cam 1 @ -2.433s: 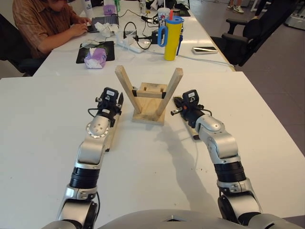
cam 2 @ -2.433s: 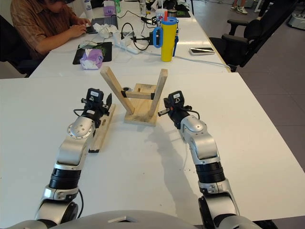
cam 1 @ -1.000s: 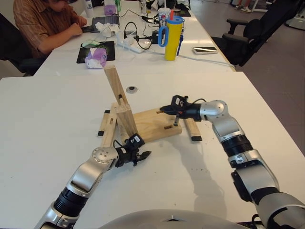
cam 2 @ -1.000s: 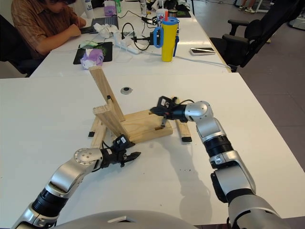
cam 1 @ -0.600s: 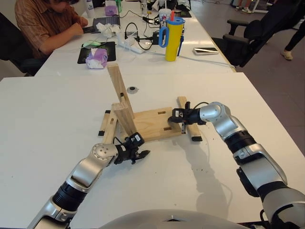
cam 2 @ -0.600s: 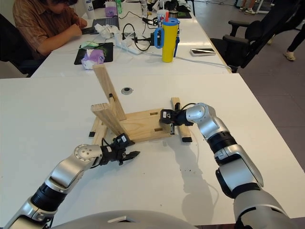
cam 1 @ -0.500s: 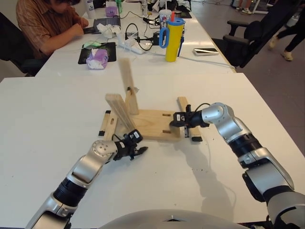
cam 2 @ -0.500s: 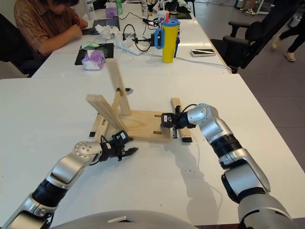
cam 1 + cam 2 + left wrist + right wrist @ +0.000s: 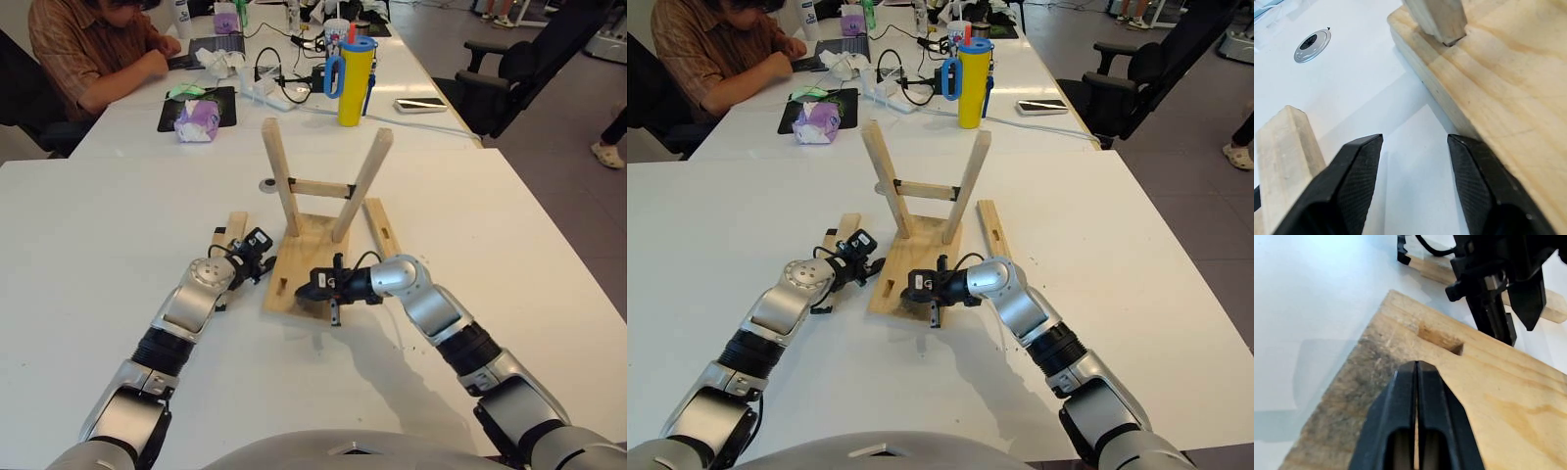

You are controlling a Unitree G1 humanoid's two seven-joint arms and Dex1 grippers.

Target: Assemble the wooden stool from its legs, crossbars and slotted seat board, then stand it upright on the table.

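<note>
Two legs, the left standing leg and the right standing leg, are set splayed in the slotted seat board and joined by a crossbar. The board lies flat on the table. A left loose leg and a right loose leg are laid either side of it. The left gripper is held parted and empty beside the board's left edge. The right gripper is pressed closed, empty, over its near end.

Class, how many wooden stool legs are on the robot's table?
4: left leg and right leg stand in the seat board; third leg lies by the left gripper, fourth leg right of the board. None seems hidden.
</note>
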